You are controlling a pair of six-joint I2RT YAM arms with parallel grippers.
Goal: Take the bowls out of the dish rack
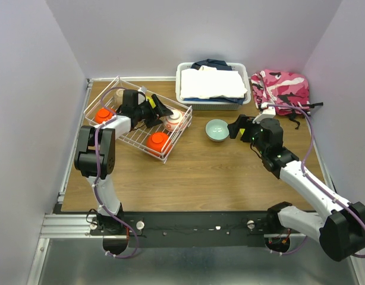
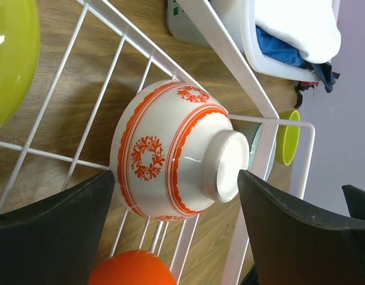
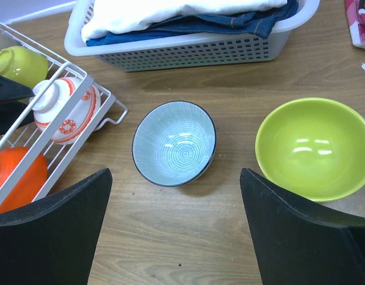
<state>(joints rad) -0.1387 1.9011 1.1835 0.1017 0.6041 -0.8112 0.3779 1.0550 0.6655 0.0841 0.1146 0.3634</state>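
In the white wire dish rack (image 1: 178, 141) a white bowl with red pattern (image 2: 170, 154) lies on its side. My left gripper (image 2: 176, 225) is open around it, one finger by its rim and the other by its foot. A lime bowl (image 2: 10, 53) and an orange bowl (image 2: 132, 268) lie close by in the rack, and a second orange bowl (image 1: 103, 114) sits at the rack's left end. My right gripper (image 3: 176, 231) hangs open and empty over the table. Ahead of it a pale blue bowl (image 3: 174, 143) and a lime bowl (image 3: 313, 148) stand upright on the wood.
A white plastic bin (image 1: 211, 85) of folded cloth stands at the back, just behind the two unloaded bowls. A pink camouflage cloth (image 1: 280, 89) lies at the back right. The rack sits at an angle in the back left corner, near the wall.
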